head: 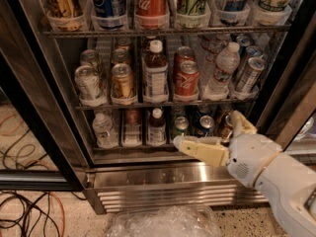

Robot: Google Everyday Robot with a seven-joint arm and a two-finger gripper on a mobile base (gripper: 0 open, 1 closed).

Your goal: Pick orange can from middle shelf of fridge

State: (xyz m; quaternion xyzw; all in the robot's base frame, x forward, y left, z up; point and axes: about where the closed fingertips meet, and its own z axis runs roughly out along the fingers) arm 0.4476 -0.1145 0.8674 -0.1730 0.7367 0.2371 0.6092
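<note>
The orange can [122, 82] stands at the front of a lane on the middle shelf [163, 103] of the fridge [34, 107], second lane from the left, between a pale silver-green can [89, 81] and a brown bottle [156, 75]. My gripper [206, 130] is open and empty. It hangs in front of the bottom shelf, below and to the right of the orange can and well apart from it. One cream finger [197, 150] points left. The other finger [242, 124] points up.
Two red Coca-Cola cans [186, 78], a water bottle [222, 68] and slim cans [249, 73] share the middle shelf. Tall cans in clear cups [152, 4] fill the rack above. The steel louvred base [163, 189], a plastic bag [163, 223] and floor cables [24, 216] lie below.
</note>
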